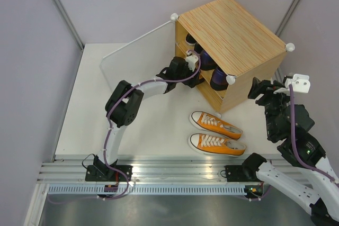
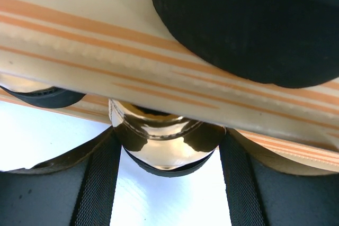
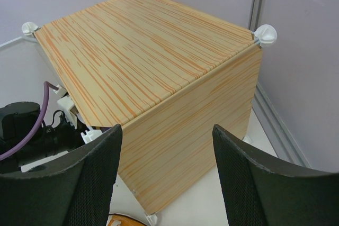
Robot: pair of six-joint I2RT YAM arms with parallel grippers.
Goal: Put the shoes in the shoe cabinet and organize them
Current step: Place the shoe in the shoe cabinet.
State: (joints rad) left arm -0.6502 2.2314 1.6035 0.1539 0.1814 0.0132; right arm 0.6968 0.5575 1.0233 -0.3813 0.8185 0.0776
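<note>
The top view looks down from above and behind the arm bases onto the whole cabinet. The left wrist view sits right at the cabinet's open front, facing the shelf edge and a pump below it. The right wrist view is above the cabinet's right side and faces across its top toward the left arm, which the top view also shows.

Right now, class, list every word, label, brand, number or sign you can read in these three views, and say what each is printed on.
No text can be read in any view.
shoe cabinet: bare striped wood grain, no label.
orange sneakers: no brand mark or number shows.
gold pump: only reflections on its shiny surface.
</note>
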